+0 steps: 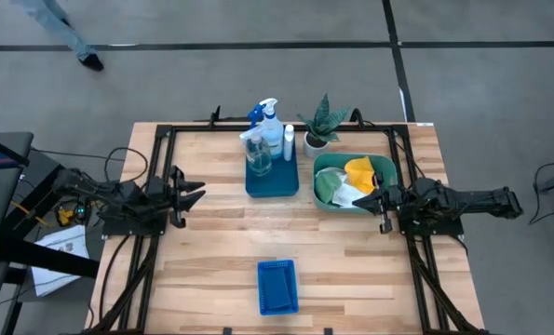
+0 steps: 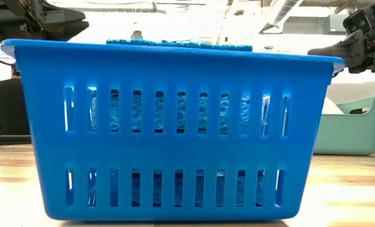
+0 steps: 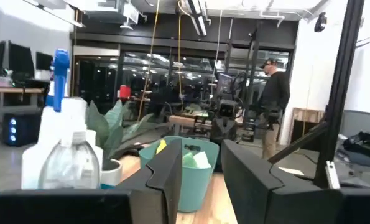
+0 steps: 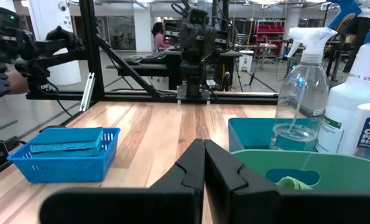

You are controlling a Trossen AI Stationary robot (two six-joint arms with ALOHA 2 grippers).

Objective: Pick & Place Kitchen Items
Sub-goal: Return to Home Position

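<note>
High view: the left hand (image 1: 191,193) hangs over the left edge of the desk (image 1: 221,242), fingers spread apart with nothing in them. The right hand (image 1: 371,198) is at the right edge, just beside the teal tub (image 1: 385,166), tips pinched together and empty. In the tub sit a yellow cloth (image 1: 360,172), a green cloth (image 1: 327,183) and a white cloth (image 1: 349,195). At the back middle, the blue tray (image 1: 272,189) holds the spray bottle (image 1: 272,126), the clear bottle (image 1: 256,154) and the white bottle (image 1: 289,141), all upright. A plant (image 1: 321,121) stands between tray and tub. At the front, the blue basket (image 1: 261,288) has the sponges (image 1: 278,288) in it.

Low view: the basket's slotted wall pretty much fills the picture, with blue sponge showing through the slots and one peeking over the rim. The tub is behind it on the right, and both arms are up high, clear of the desk.

Left wrist view: a clear gap between the two fingers. Past them are the bottles, the plant's leaves and the tub, plus a person (image 3: 275,93) standing out in the room.

Right wrist view: the fingers touch along their length with nothing between them. The tub rim is right in front, the tray with its bottles is behind that, and the basket of sponges is off to one side.
</note>
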